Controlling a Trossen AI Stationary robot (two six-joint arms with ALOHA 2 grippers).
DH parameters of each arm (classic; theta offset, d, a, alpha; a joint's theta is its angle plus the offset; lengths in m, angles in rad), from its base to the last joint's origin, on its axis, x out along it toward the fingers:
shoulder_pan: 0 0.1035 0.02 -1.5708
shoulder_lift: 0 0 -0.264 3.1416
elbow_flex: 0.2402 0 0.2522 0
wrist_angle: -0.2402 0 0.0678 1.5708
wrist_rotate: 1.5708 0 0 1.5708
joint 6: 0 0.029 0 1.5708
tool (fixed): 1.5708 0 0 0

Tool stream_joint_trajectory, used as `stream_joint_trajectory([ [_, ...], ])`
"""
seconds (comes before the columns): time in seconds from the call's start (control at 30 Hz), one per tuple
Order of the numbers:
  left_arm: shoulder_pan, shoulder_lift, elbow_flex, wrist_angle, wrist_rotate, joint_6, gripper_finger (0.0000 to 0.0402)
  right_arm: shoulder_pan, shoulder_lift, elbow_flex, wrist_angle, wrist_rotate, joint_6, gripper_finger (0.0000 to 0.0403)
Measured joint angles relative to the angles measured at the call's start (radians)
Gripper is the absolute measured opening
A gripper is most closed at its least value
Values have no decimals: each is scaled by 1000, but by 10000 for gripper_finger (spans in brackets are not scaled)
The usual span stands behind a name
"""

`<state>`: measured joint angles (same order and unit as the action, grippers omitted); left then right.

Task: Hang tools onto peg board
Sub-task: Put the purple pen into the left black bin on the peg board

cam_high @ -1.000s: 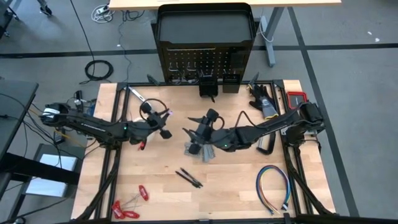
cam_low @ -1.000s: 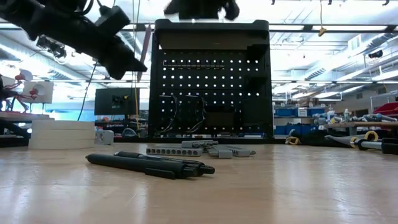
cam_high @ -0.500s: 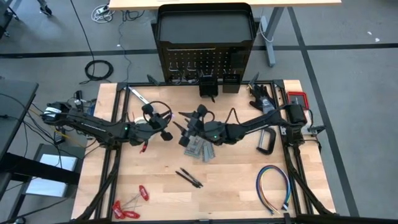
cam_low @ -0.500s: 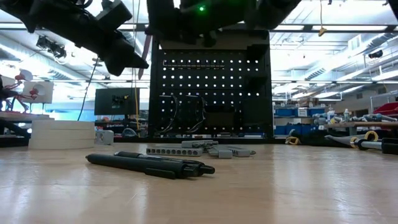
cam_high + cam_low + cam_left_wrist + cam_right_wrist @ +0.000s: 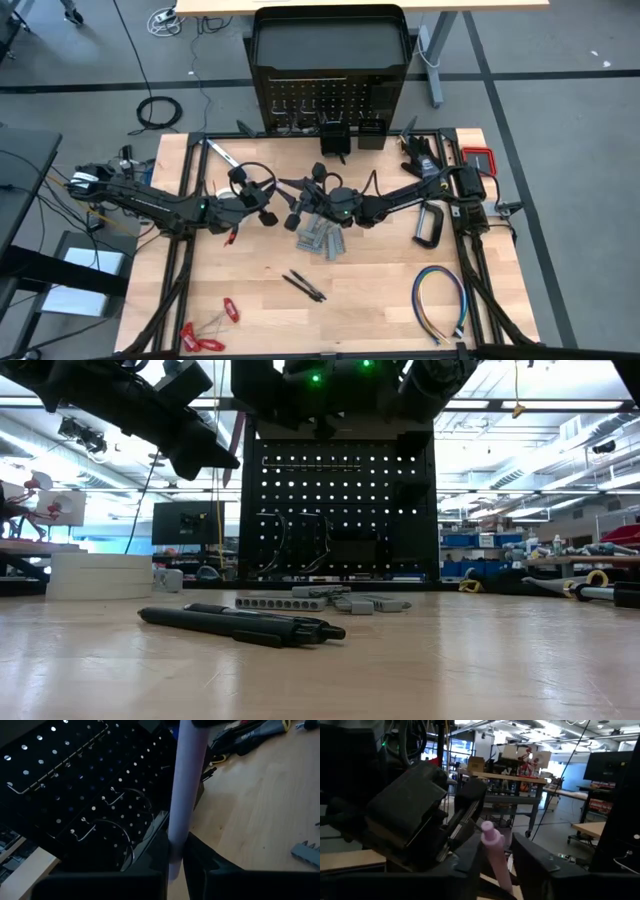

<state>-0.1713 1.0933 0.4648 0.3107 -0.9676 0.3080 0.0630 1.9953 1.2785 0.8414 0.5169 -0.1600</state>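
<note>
My left gripper (image 5: 266,208) is shut on a pale pink rod (image 5: 186,780) held above the table's middle, left of centre, in front of the peg board (image 5: 330,100). The rod (image 5: 237,448) shows as a thin, near-upright strip in the low view. My right gripper (image 5: 292,200) has reached across from the right. Its fingers stand on either side of the rod's capped end (image 5: 488,829), with a narrow gap showing beside one finger (image 5: 532,857). I cannot tell whether they touch it. My left gripper pinches the rod near one end (image 5: 176,851) between its two fingers. They come at it about level from the table's left and lie across it. The rod is lifted clear of the table and runs on past the fingers toward my right gripper.
Grey metal pieces (image 5: 320,240) and dark pens (image 5: 305,287) lie under the arms. Red-handled tools (image 5: 210,330) are near left, and a multicoloured wire loop (image 5: 440,300) is near right. A black C-clamp (image 5: 430,225) and red case (image 5: 478,157) sit right. Cable loops (image 5: 290,545) hang on the board.
My right gripper has swung toward the table's left and sunk a little, turning as it went, until it came up to the pink rod in my left gripper. The rod has stayed in place.
</note>
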Motion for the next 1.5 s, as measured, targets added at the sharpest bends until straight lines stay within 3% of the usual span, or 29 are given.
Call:
stream_joint_trajectory([
  [0.17,0,0,0,-2,-7,-4,37,0,0,0,-5,6,-5,48],
  [0.53,-19,-14,2,-78,-42,12,64,15,-38,-1,-85,89,-55,46],
  [0.83,-61,-85,-2,-161,-92,55,103,39,-148,-25,-137,426,-215,46],
  [1.1,-60,-99,-1,-160,-56,25,108,-42,-160,-176,-68,596,-81,46],
  [1.23,-60,-99,-1,-159,44,18,108,-98,-161,-254,-11,603,-68,46],
  [1.5,-60,-99,-1,-140,81,2,108,-215,-153,-313,-7,402,8,46],
])
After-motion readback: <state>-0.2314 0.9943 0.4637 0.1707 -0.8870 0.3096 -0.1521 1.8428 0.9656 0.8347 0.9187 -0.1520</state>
